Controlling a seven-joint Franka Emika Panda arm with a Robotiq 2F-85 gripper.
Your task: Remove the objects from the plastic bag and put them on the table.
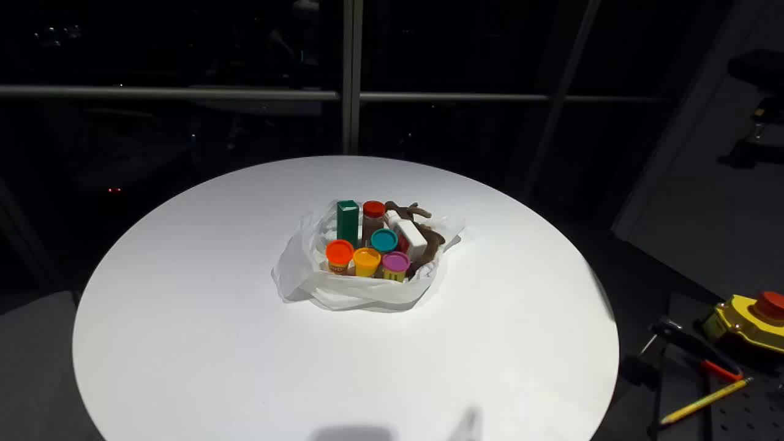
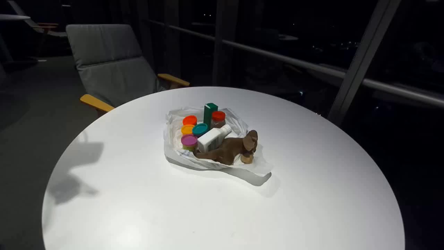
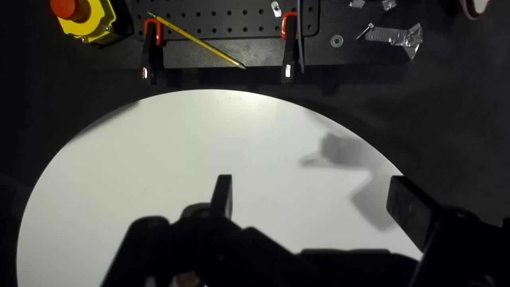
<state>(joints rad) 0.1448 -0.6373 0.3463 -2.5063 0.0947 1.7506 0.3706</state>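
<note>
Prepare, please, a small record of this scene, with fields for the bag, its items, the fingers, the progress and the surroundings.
Plastic bag: white, opened wide, on a round white table
Items in it: green box, red-lidded jar, orange-lidded tub, yellow-lidded tub, teal-lidded tub, purple-lidded tub, white bottle (not upright), brown toy animal
Fingers: spread apart, holding nothing
Progress: no listed item out of the bag yet
Surroundings: gray armchair, yellow pencil, emergency stop button

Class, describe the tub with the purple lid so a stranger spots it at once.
On the round white table lies a crumpled plastic bag. Inside, near a white bottle, stands the small tub. Its purple lid sets it apart from the orange-red lid, yellow-orange lid and teal lid nearby.
</note>
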